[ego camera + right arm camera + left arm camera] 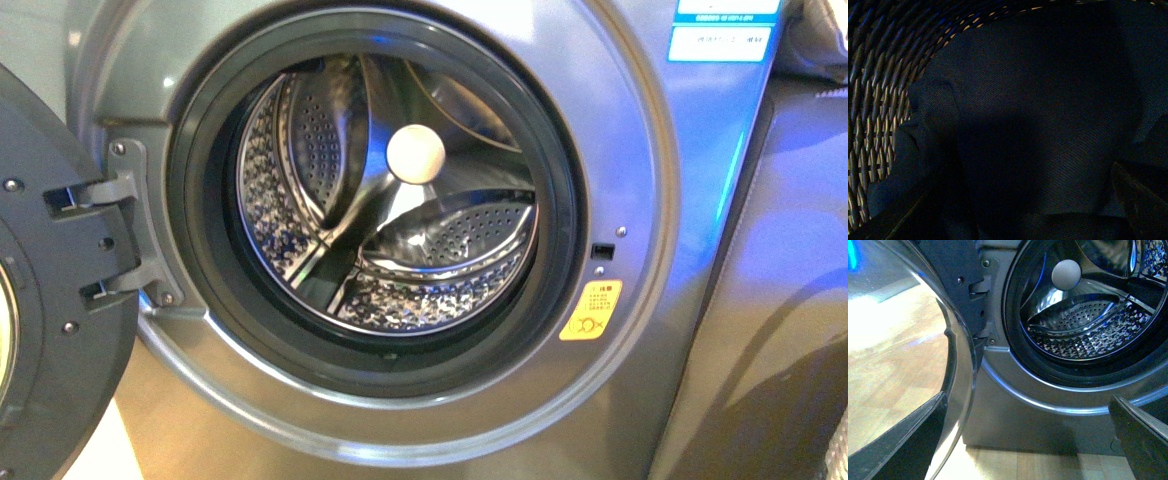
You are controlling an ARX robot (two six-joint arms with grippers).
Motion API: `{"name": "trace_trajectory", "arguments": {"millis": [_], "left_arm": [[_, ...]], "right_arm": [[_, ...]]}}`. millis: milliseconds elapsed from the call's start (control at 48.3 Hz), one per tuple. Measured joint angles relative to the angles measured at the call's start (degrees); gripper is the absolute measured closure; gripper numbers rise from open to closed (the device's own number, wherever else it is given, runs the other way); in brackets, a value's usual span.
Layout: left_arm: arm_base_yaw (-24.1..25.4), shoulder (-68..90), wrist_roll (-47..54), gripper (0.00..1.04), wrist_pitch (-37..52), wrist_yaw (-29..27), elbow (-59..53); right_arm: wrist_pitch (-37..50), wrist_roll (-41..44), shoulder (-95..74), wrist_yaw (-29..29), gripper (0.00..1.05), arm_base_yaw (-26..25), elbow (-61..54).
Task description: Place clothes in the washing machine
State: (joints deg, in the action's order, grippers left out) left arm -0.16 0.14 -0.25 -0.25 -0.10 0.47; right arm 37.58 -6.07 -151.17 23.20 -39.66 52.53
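Note:
The silver-grey washing machine (640, 180) fills the front view, its porthole uncovered and its door (50, 300) swung out to the left. Its perforated steel drum (440, 235) holds no fabric; a pale round knob (415, 153) shows at the back. My left gripper (1023, 450) is open, low in front of the machine's panel (1018, 415) below the porthole, beside the door glass (898, 350). My right gripper (1018, 215) is open just above the dark navy mesh clothes (1048, 100), which lie inside a woven basket (878, 100). Neither arm appears in the front view.
A yellow warning sticker (590, 310) sits right of the dark rubber gasket (200, 200), with blue-white labels (722, 40) above. A plain grey cabinet (780, 300) stands to the machine's right, a beige-grey fabric lump (820, 40) on top of it. Light wooden floor (1023, 465) lies below.

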Motion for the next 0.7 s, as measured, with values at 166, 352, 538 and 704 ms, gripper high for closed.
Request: {"name": "trace_trajectory", "arguments": {"millis": [166, 352, 538, 704], "left_arm": [[0.0, 0.0, 0.0, 0.06, 0.0, 0.0, 0.0], [0.0, 0.0, 0.0, 0.06, 0.0, 0.0, 0.0], [0.0, 0.0, 0.0, 0.06, 0.0, 0.0, 0.0], [0.0, 0.0, 0.0, 0.06, 0.0, 0.0, 0.0]], "right_arm": [[0.2, -0.3, -1.4, -0.7, 0.08, 1.5, 1.1], [0.2, -0.2, -2.7, -1.3, 0.08, 2.9, 2.2], [0.0, -0.2, -4.2, -2.2, 0.08, 3.7, 3.9], [-0.1, -0.1, -6.5, -2.9, 0.08, 3.8, 5.8]]}}
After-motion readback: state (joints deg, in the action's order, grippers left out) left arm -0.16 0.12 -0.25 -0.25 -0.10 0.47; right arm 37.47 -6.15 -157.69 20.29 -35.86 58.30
